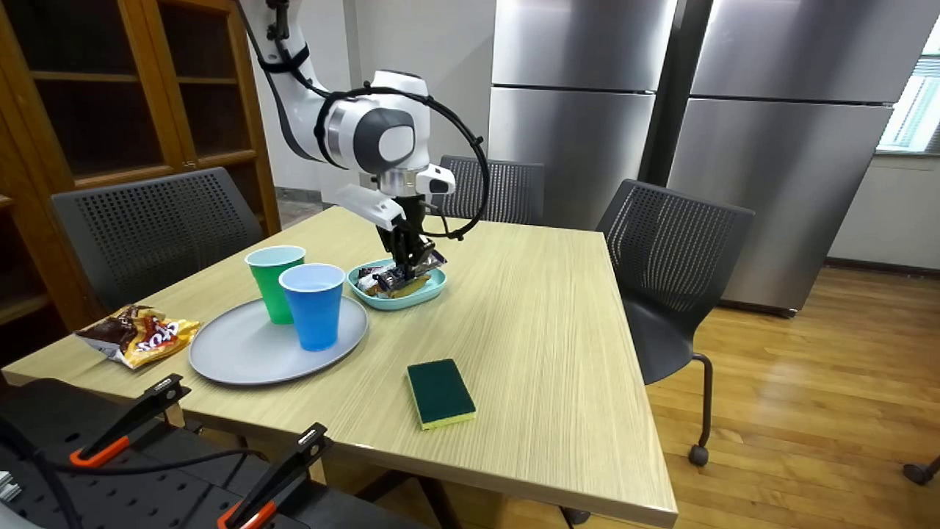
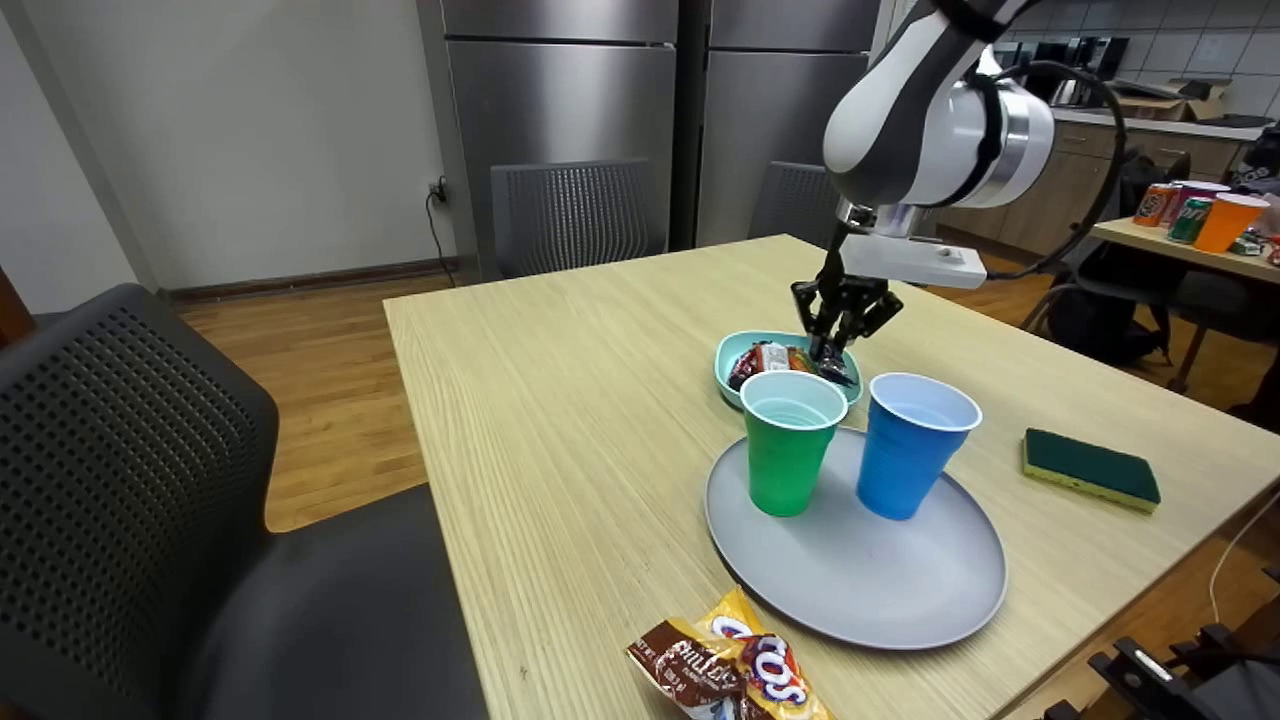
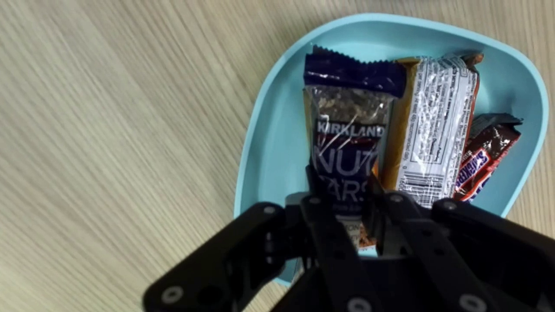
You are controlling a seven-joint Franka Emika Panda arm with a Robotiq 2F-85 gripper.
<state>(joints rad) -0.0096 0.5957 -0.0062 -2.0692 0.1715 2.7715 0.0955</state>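
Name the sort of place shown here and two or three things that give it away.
Probably a shared kitchen or break room: stainless-steel fridges stand beyond the table, and an exterior view shows a counter below a tiled wall.

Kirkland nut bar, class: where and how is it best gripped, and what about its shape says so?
Grip the nut bar near its middle, from above, jaws on the long sides: it is narrow, and the rim of the bowl and the white-backed bar alongside may hamper a sideways approach. The gripper holds it so.
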